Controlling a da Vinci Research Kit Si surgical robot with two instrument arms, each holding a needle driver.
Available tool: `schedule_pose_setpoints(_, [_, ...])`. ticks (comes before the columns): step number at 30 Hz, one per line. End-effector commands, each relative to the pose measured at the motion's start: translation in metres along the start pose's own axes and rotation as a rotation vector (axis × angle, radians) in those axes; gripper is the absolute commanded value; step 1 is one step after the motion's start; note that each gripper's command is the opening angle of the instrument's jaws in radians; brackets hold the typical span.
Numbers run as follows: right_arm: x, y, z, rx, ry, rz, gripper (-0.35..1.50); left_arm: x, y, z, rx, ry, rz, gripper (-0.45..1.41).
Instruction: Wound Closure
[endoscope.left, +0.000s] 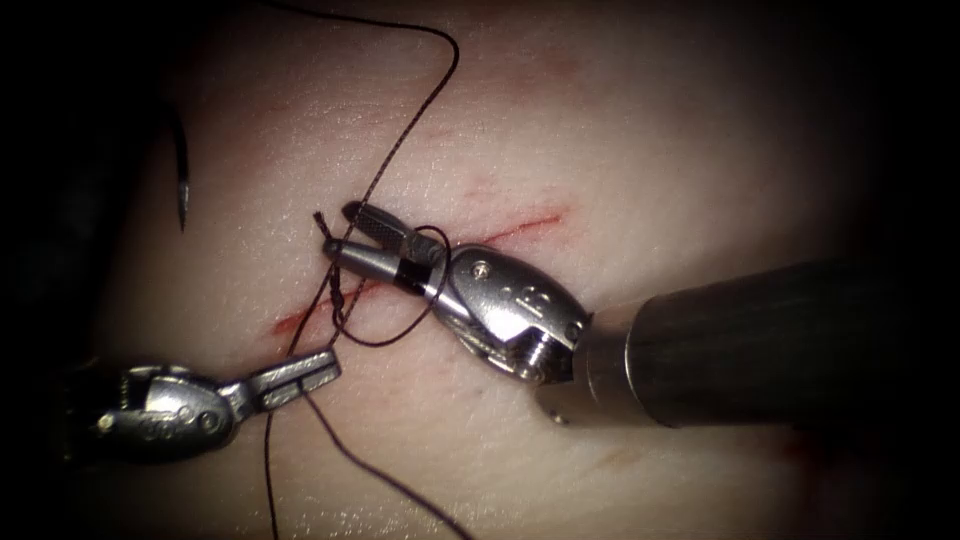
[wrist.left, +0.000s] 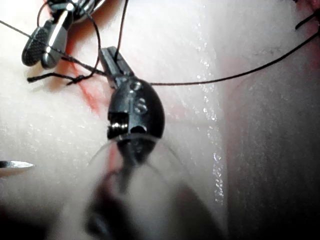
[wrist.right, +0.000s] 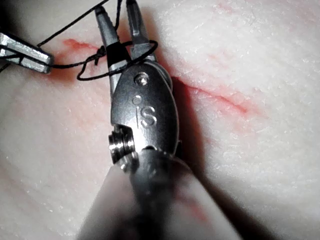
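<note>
The cut (endoscope.left: 520, 228) runs slantwise across the tissue (endoscope.left: 640, 130). My right tool (endoscope.left: 340, 231) lies over the cut's middle, its jaws open, with a loop of dark thread (endoscope.left: 385, 340) wound round them; the loop (wrist.right: 87, 76) also circles the right tool (wrist.right: 119, 17) in the right wrist view. A short thread tail (endoscope.left: 320, 219) ends just beyond its tips. My left tool (endoscope.left: 300, 374), left of the cut's lower end, is shut on the thread; its jaws (wrist.left: 111, 61) pinch the strand. The curved needle (endoscope.left: 183, 185) lies free on the tissue at far left, held by neither tool.
Thread runs from the knot area up over the tissue's top (endoscope.left: 440, 50) and down past the left tool to the lower edge (endoscope.left: 400, 490). Red fluid (endoscope.left: 300, 320) marks the cut's lower end. The needle's tip (wrist.left: 17, 164) is well above the left tool's shaft.
</note>
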Motion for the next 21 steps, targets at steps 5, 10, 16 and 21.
schedule_pose_setpoints(5, [-0.0014,-0.0010,0.0021,-0.012,-0.075,-0.010,0.42,-0.0003,0.0009,0.0004,-0.003,0.000,-0.002,-0.45])
schedule_pose_setpoints(10, [-0.0016,-0.0009,0.0021,-0.060,-0.103,-0.014,0.44,-0.0003,0.0009,0.0003,-0.003,0.000,-0.002,-0.45])
schedule_pose_setpoints(16, [-0.0016,-0.0010,0.0023,-0.103,-0.124,-0.015,0.59,-0.0002,0.0009,0.0004,-0.003,0.001,-0.003,-0.45])
schedule_pose_setpoints(21, [-0.0019,-0.0011,0.0033,-0.108,-0.137,-0.019,0.61,-0.0001,0.0010,0.0004,-0.005,-0.001,-0.002,-0.45])
